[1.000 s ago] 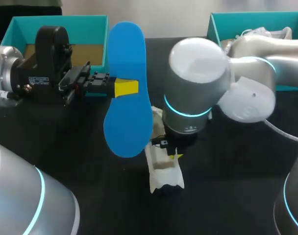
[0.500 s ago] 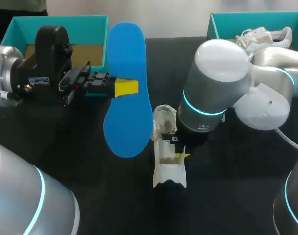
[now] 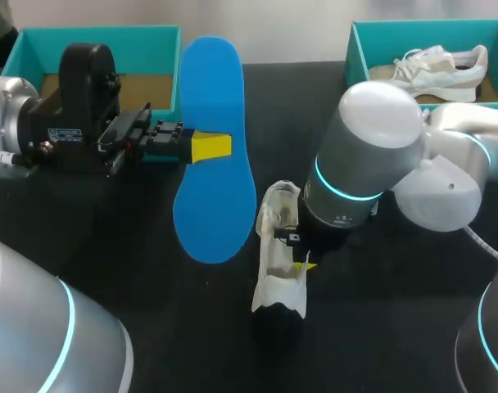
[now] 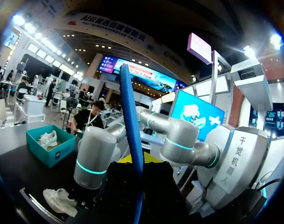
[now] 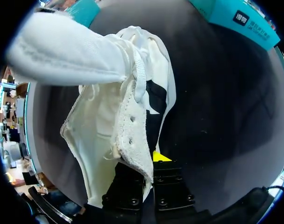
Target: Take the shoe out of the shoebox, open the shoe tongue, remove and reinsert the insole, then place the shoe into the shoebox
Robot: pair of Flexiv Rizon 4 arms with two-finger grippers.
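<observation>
Furthest to the left of the shoe [image 3: 275, 246] stands the left shoebox [image 3: 93, 33], teal and open-topped. Only its cardboard floor shows, so it is probably where the shoe belongs once the job is done.

Nearer the shoe, and also to its left, the left gripper [image 3: 208, 147] pinches the blue insole [image 3: 220, 205] at about mid-length. It holds the insole on edge in the air, its lower end well above the level of the shoe. The left wrist view shows the insole rising edge-on from between the fingers. Held this way, the insole is clear of the table [image 3: 151, 311] and appears ready to be steered back into the shoe.

The white shoe lies on the table, opening upward and tongue folded out.

On the shoe's right side, the right gripper [image 3: 301, 264] comes down from above, its fingers closed on the eyelet-side wall. This grip likely steadies the shoe and keeps its mouth spread for reinsertion.

Well to the right and behind the shoe is the right shoebox [image 3: 357, 49], with a second sneaker [image 3: 441, 64] inside.
</observation>
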